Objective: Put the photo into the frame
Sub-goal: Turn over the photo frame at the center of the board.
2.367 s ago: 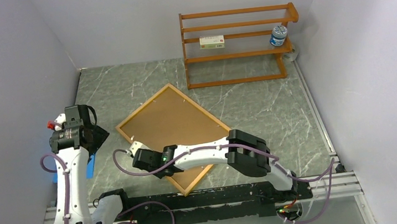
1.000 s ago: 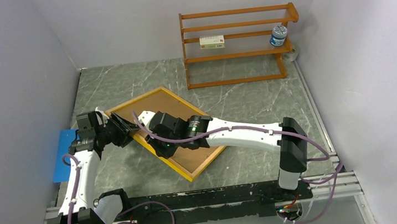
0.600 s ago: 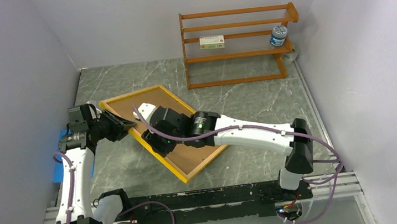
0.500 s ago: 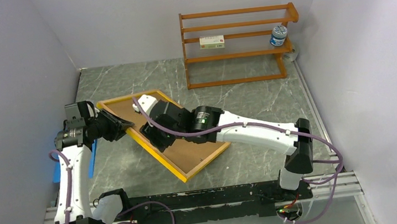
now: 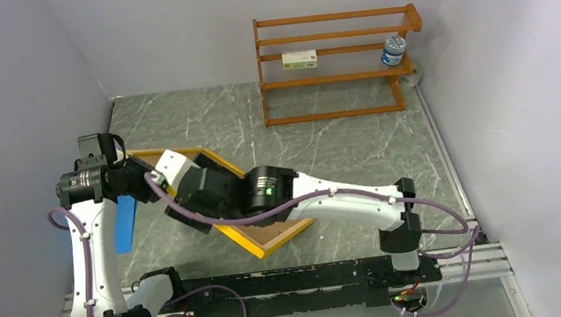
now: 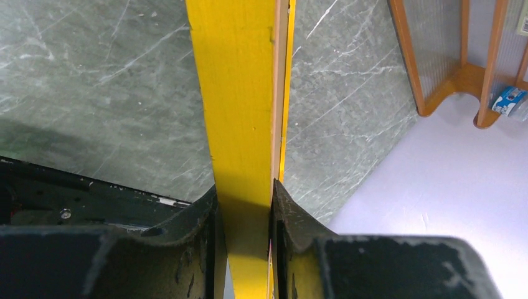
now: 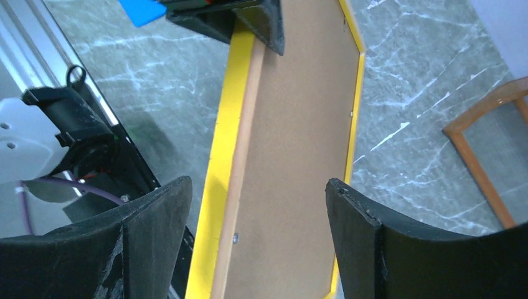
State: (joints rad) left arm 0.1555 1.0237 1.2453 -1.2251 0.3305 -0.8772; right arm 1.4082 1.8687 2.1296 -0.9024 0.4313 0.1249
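The left gripper (image 6: 244,193) is clamped on one yellow rail of the frame (image 5: 254,248), holding that end up so the frame stands tilted. Its near right corner seems to rest on the marble table (image 5: 340,160). A blue sheet (image 5: 124,222) shows beside the left arm. The right gripper (image 7: 255,205) hovers with its fingers spread wide over the brown backing board (image 7: 299,112), holding nothing. The photo is likely the blue sheet. The frame looks stiff, light and smooth-painted. A single-rail pinch may let it swing, so a second hold on the opposite rail seems wise.
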